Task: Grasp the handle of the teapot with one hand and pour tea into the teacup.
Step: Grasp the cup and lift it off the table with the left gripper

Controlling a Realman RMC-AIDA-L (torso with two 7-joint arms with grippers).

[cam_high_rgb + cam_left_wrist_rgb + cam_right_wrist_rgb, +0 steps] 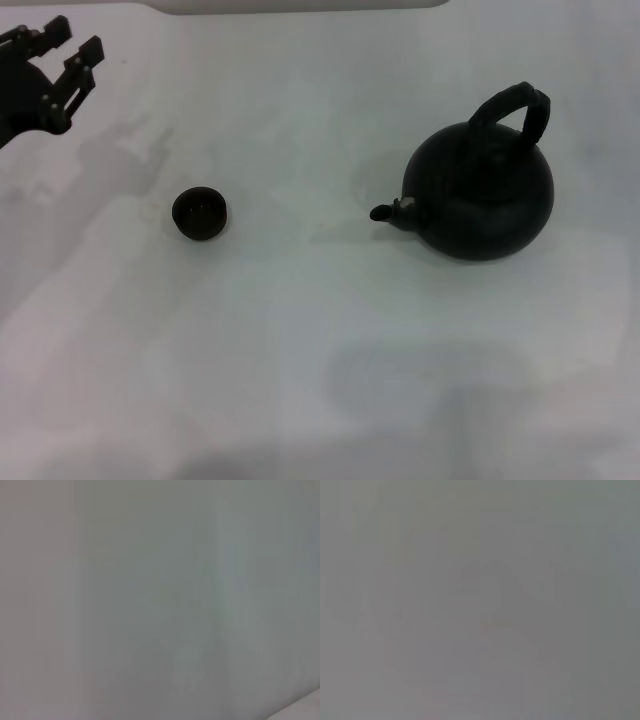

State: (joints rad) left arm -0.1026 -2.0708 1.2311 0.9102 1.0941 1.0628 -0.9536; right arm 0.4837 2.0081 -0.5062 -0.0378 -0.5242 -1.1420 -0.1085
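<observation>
The black teapot [485, 195] stands on the white table at the right of the head view, its short spout [385, 212] pointing left. Its arched handle [515, 108] rises over the top, with nothing holding it. The small black teacup [199, 213] sits upright on the table to the left of the spout, well apart from the pot. My left gripper [68, 50] hangs open at the far left corner, away from the cup. The right gripper is out of view. Both wrist views show only blank grey surface.
The white table [320, 360] spreads wide between and in front of the cup and the teapot. Its far edge runs along the top of the head view.
</observation>
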